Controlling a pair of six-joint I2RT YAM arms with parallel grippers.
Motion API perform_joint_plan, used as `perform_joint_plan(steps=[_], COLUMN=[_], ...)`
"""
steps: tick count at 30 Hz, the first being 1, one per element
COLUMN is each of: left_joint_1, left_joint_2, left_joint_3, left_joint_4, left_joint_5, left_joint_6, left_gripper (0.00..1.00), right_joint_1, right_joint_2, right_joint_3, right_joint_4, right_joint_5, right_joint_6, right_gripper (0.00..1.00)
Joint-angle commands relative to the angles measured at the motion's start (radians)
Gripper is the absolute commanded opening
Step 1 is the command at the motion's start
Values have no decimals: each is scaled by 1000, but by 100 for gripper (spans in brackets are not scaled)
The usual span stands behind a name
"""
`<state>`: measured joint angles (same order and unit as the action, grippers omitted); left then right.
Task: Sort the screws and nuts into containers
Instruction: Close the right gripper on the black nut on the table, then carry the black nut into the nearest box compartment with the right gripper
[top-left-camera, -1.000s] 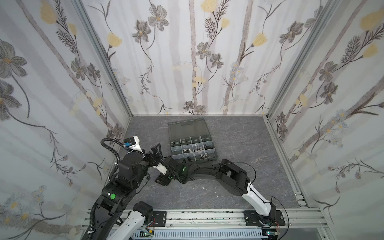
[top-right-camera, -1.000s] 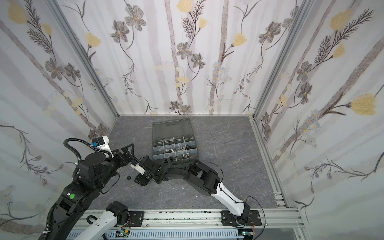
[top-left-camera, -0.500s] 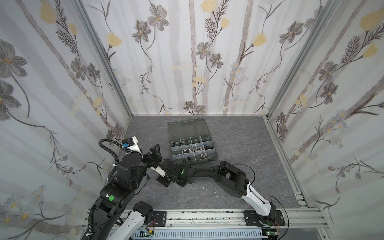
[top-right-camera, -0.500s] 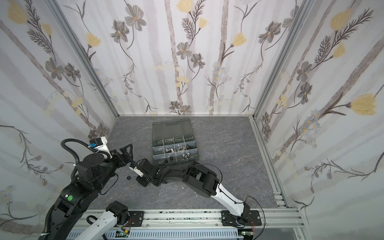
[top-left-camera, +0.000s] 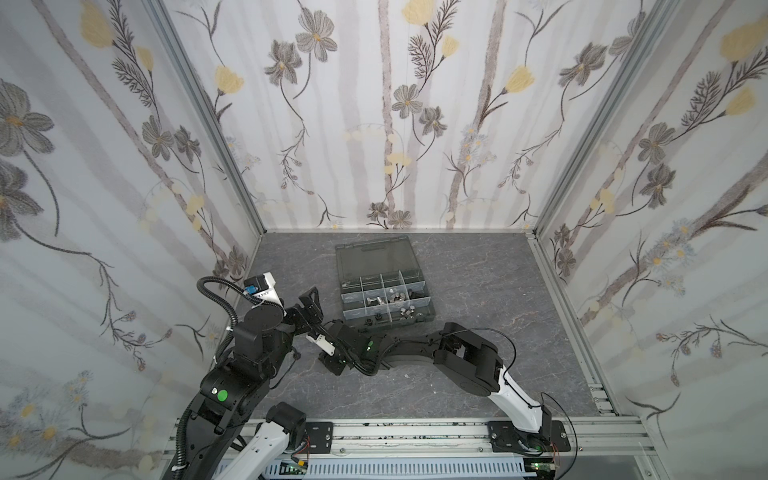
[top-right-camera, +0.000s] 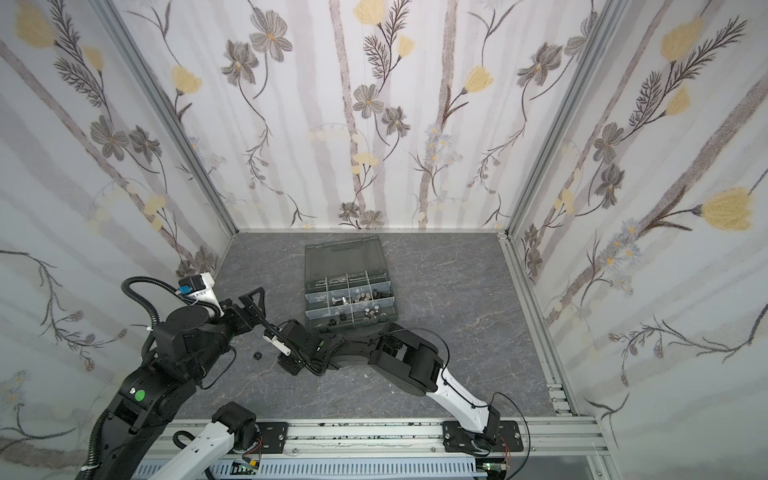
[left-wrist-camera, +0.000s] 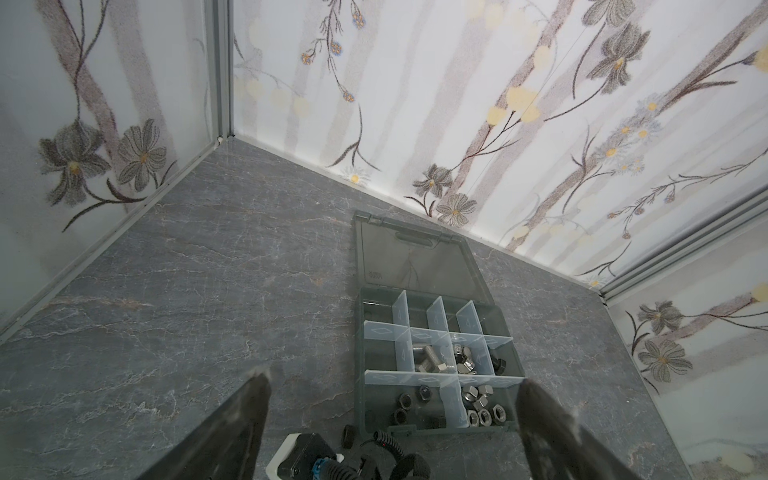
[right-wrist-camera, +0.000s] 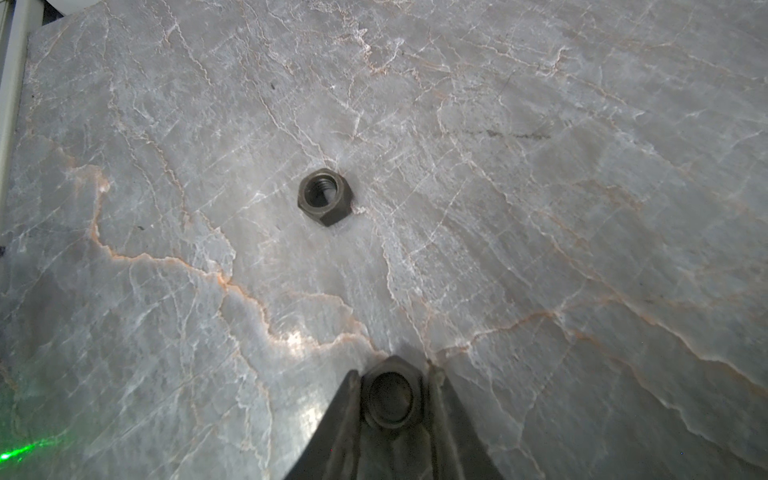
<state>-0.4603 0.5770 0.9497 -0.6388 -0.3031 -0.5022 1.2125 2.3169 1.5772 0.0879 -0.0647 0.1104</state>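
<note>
In both top views we see the organizer box (top-left-camera: 374, 259) open and the right arm (top-left-camera: 415, 353) stretched low across the floor (top-left-camera: 478, 291), its fingertips hidden. A loose nut (top-right-camera: 257, 355) lies nearby.

Left wrist view: the left gripper (left-wrist-camera: 392, 380) is spread wide before the box's cells (left-wrist-camera: 415, 376).

Right wrist view: the right gripper (right-wrist-camera: 392, 371) pinches a dark nut (right-wrist-camera: 392, 401).

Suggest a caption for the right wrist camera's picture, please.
Right gripper pinching a dark nut; second nut lies loose on the marbled table.

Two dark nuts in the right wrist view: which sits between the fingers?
The clamped nut, pinched by the right end effector; the loose nut lies alone on the table.
</note>
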Motion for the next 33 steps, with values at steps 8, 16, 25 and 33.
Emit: perform_joint_plan(steps=[8,16,25,33], left_joint_1=[2,1,1,6], left_joint_2=[-2,31,58,83], left_joint_3=[-7,-20,-41,-69], left_joint_4=[-5,-5,-4,17], left_joint_5=[-15,11,24,61], left_joint_6=[-19,-28,-31,-45], left_gripper=[93,95,97,100], right_joint_1=[4,-35,-129,-228], right_joint_2=[-12,-139,-285,-353], right_joint_3=[-14,-114,-261,-324], right_joint_4=[-125,-68,23,74], right_joint_5=[17,36,2,-81], right_joint_6=[-2,21,81,140], right_gripper=[11,11,11,10])
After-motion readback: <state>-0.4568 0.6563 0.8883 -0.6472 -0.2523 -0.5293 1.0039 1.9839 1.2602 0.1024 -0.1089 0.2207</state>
